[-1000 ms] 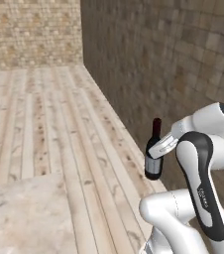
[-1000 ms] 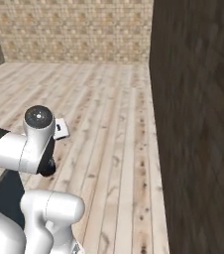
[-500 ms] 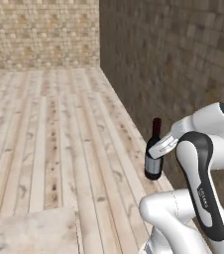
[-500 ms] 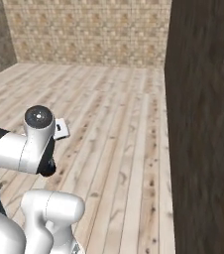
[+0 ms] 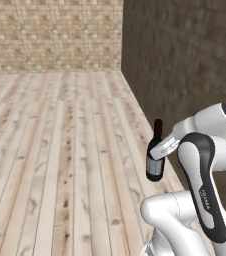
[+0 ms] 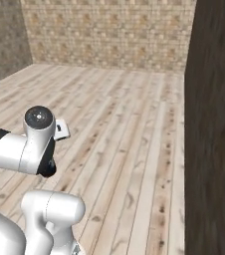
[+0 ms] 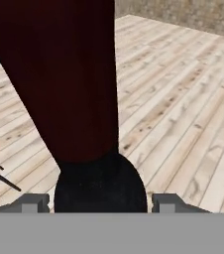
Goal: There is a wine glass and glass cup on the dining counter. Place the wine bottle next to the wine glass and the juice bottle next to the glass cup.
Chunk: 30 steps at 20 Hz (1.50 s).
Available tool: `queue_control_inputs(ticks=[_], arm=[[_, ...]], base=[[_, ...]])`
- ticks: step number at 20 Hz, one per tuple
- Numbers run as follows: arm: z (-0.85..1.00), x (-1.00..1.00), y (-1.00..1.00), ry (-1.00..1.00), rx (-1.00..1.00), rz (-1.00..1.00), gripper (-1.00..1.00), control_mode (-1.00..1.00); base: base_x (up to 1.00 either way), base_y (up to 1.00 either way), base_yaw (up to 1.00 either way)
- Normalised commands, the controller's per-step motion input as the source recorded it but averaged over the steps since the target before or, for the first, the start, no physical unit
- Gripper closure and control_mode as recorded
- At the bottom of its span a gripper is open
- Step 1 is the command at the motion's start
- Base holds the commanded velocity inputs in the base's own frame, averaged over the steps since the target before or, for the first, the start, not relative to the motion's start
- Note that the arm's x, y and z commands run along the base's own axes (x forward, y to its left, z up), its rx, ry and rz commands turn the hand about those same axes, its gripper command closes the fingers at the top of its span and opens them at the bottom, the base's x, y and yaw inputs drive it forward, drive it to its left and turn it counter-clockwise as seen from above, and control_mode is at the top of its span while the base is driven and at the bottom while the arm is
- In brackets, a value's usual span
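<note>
My fingers pinch the wine bottle, holding it upright in the lower right of the left base picture, above the wooden floor.

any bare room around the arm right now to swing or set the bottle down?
Bare plank floor runs wide from the arm to the light brick wall. Tighter toward the dark stone wall. The gripper holds the slim dark wine bottle off the floor.

Slim dark long-necked wine bottle: label partly hidden behind white gripper. Hand view: bottle cut off at top and bottom edges; finger contact not discernible.
</note>
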Motion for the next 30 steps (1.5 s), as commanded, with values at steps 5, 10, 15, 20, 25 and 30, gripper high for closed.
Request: queue_control_inputs(ticks=[5,10,15,20,25,30], arm=[[0.00,0.00,0.00,0.00,0.00,0.00,1.00,1.00],[0.00,0.00,0.00,0.00,0.00,0.00,1.00,1.00],[0.00,0.00,0.00,0.00,0.00,0.00,1.00,1.00],[0.00,0.00,0.00,0.00,0.00,0.00,1.00,1.00],[0.00,0.00,0.00,0.00,0.00,0.00,1.00,1.00],[0.00,0.00,0.00,0.00,0.00,0.00,1.00,1.00]], base=[[0.69,-0.12,0.33],[0.60,-0.09,0.45],[0.58,-0.08,0.47],[0.59,-0.08,0.46],[0.59,-0.08,0.46],[0.60,-0.08,0.48]])
